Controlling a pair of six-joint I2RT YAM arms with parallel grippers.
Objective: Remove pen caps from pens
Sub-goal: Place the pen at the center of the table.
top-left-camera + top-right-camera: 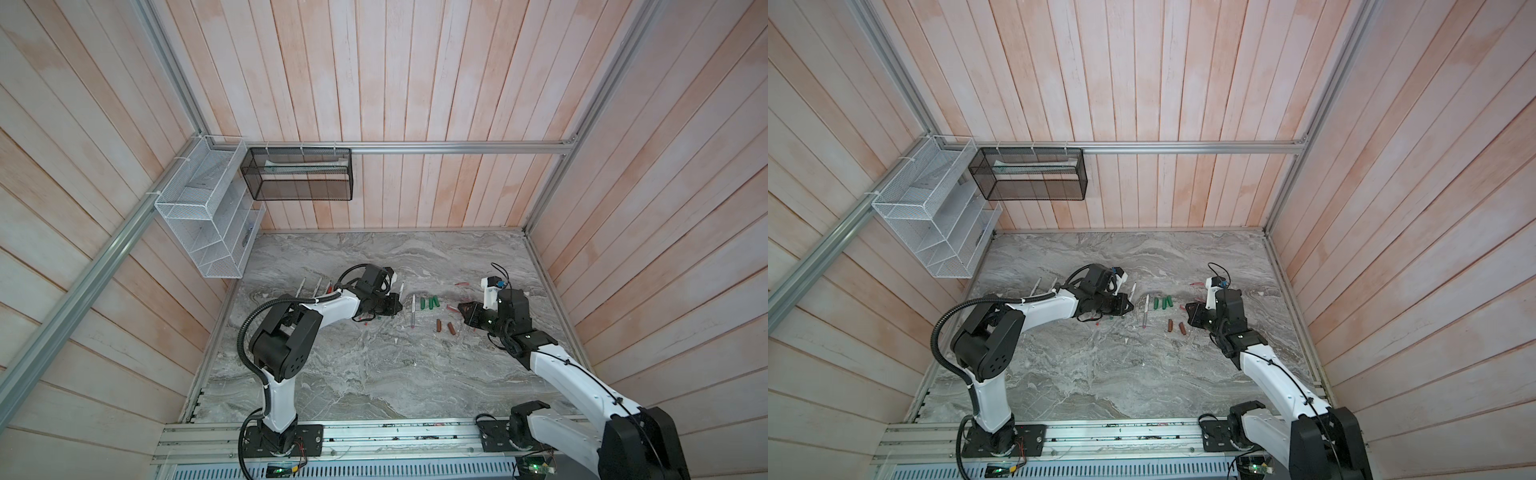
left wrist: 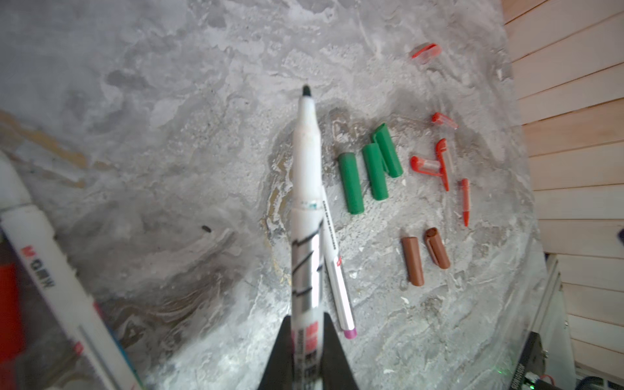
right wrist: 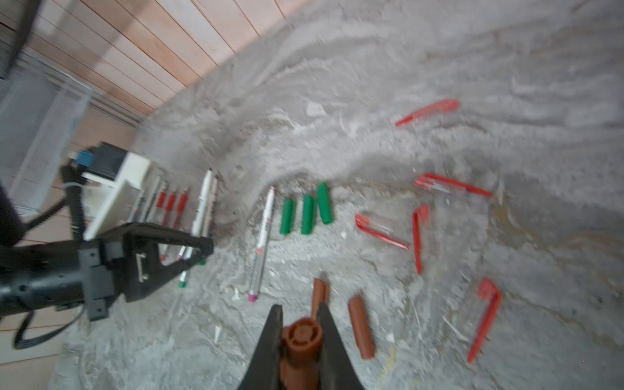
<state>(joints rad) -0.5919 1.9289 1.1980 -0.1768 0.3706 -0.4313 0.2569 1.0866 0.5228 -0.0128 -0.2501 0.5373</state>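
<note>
Right wrist view: a brown cap (image 3: 300, 337) is pinched in the right pincer (image 3: 300, 315), and it is off its pen. Just past the pincer's tips lie two more brown caps (image 3: 361, 327) on the counter (image 3: 506, 67). Farther out are three green caps (image 3: 307, 214), and red caps (image 3: 381, 233) are spread off to one side.

The left pincer (image 2: 308, 324) is pressed tight on a white marker (image 2: 305, 162) whose dark tip is bare. So lots of caps look done.

Pens (image 3: 172, 206) in a row behind the left pincer may need work, but they are too blurry to tell.

Only the left wrist view shows the bare tip. Only the right wrist view shows the held cap. Both top views show the whole counter, but the caps are tiny there.
</note>
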